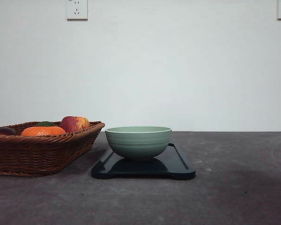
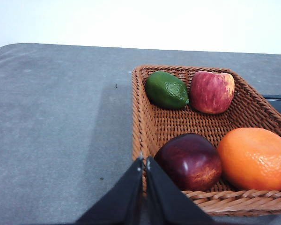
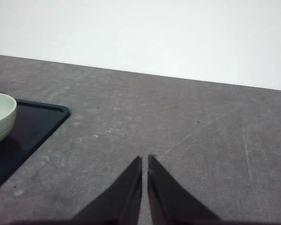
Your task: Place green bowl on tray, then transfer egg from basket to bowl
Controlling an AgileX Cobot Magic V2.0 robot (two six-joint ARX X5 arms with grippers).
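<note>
Reaching for the egg, you'd use the left gripper (image 2: pixel 144 161) (jaws closed, empty) at the basket (image 2: pixel 145 136)'s near rim, though no egg seems visible.

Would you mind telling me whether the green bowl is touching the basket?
Apart. The front view shows bare table between the green bowl, sitting on the tray, and the basket.

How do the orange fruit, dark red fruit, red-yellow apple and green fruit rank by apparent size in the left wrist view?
1. Orange fruit
2. Dark red fruit
3. Red-yellow apple
4. Green fruit
The first two lie nearer the camera, so true sizes are unsure.
</note>
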